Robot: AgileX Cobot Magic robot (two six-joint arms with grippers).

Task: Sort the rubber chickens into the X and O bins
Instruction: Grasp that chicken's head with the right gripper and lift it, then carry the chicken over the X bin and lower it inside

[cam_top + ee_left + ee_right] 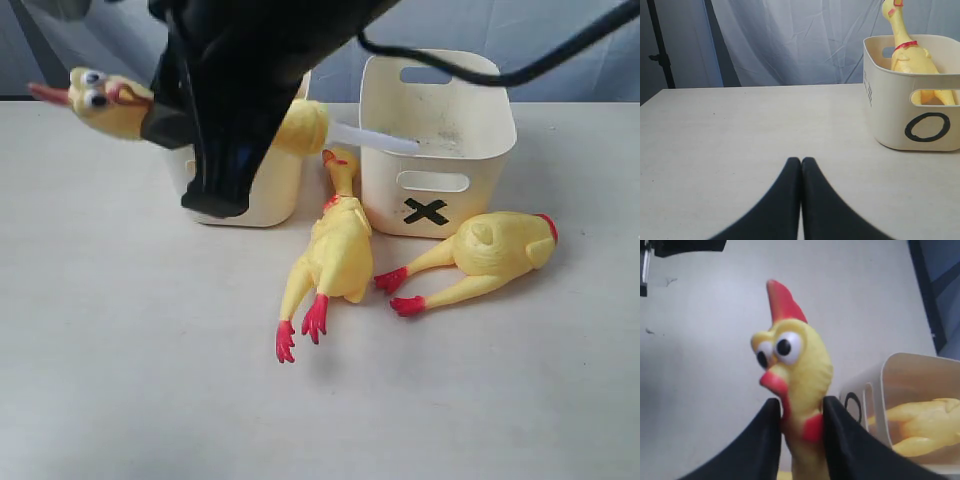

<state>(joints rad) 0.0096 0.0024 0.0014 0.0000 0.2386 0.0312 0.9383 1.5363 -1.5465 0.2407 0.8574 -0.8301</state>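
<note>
My right gripper reaches across to the left, above the O bin, and is shut on the neck of a head-and-neck chicken piece. The piece's white tube sticks out towards the X bin. In the right wrist view the jaws squeeze the neck below the head. A whole rubber chicken lies between the bins. A headless chicken body lies right of the X bin. Another chicken stands in the O bin. My left gripper is shut and empty over bare table.
The right arm hides most of the O bin in the exterior view. A black cable hangs over the X bin. A dark stand and a grey curtain stand behind the table's far edge.
</note>
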